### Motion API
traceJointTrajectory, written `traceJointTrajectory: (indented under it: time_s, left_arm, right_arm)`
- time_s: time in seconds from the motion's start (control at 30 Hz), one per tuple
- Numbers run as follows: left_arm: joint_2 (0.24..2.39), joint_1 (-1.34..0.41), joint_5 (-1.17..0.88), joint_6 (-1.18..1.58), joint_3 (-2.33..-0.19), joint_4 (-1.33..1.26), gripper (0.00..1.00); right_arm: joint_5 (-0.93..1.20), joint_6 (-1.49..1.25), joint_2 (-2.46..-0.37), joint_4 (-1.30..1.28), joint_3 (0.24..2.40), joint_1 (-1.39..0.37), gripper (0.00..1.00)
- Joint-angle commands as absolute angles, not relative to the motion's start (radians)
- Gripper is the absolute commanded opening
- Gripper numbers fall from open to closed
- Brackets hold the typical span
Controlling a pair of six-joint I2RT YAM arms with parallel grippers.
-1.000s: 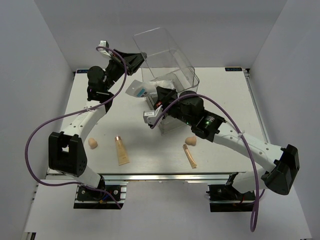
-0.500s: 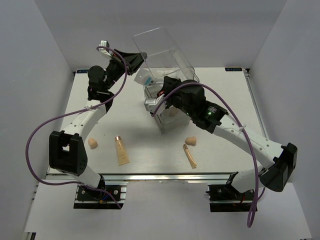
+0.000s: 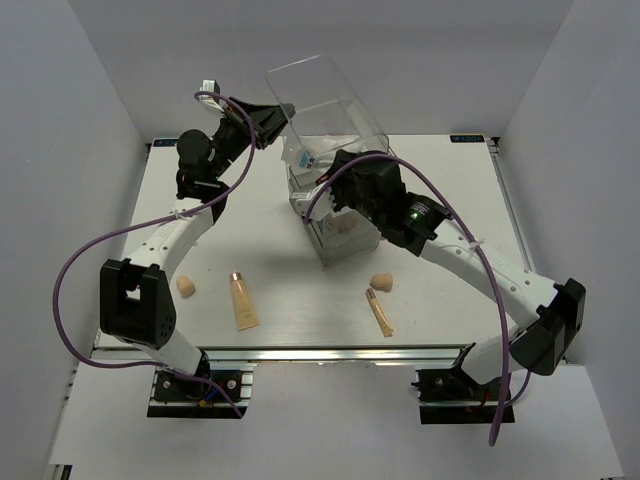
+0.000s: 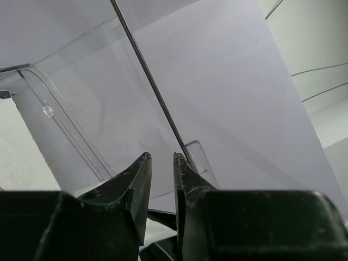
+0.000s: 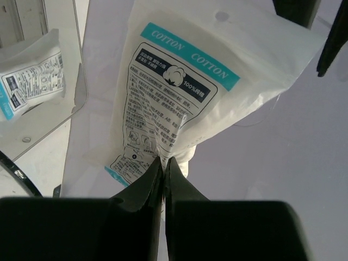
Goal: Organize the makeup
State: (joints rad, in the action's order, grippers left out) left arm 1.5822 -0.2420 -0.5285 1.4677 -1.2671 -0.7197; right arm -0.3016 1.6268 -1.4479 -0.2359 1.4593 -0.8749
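Pinching the cotton packet (image 5: 182, 98) by its lower edge, the right tool (image 5: 163, 167) has its fingers pressed together on the film. The top view puts the packet above the open mouth of the clear box (image 3: 350, 250), toward the back of the counter (image 3: 450, 300). It looks light, soft and slick, a thin pouch likely to sag and swing from one edge, so a hold on a flat sealed border seems safer than squeezing the padded middle. The left tool (image 4: 162, 174) is nearly closed on the thin edge of the clear lid (image 4: 98, 109), holding it raised. The wider tube (image 3: 241, 302), slimmer tube (image 3: 379, 311), left sponge (image 3: 185, 288) and right sponge (image 3: 380, 281) lie on the counter, apart from the box. The right arm and glare hide most of the box's inside. A second packet (image 5: 27, 81) shows at the left of the right wrist view, but I cannot tell whether it is real or a reflection.
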Motion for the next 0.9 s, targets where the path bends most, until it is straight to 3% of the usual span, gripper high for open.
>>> traceJointTrajectory:
  time_s: [0.0,0.17,0.33,0.47,0.6,0.87]
  left_arm:
    - [1.565,-0.241,-0.534,1.471,-1.301,-0.764,0.33]
    - [1.566,-0.241,-0.535,1.473,-1.301,-0.767,0.33]
    - [1.566,-0.241,-0.535,1.473,-1.301,-0.767,0.33]
    - [1.566,-0.239,-0.534,1.474,-1.298,-0.769,0.33]
    - [1.565,-0.241,-0.534,1.476,-1.296,-0.770,0.34]
    - [1.572,-0.241,-0.534,1.477,-1.302,-0.772,0.34]
  right_arm:
    - [-0.341,1.690,-1.460,-0.342,1.523,-0.867,0.08]
    - [-0.345,1.689,-1.476,-0.351,1.535,-0.864,0.14]
    - [-0.345,1.683,-1.485,-0.354,1.543,-0.862,0.27]
    - [-0.347,1.677,-1.489,-0.357,1.546,-0.859,0.28]
    - [-0.345,1.674,-1.490,-0.354,1.546,-0.854,0.35]
    - [-0.226,1.596,-1.456,-0.305,1.555,-0.853,0.33]
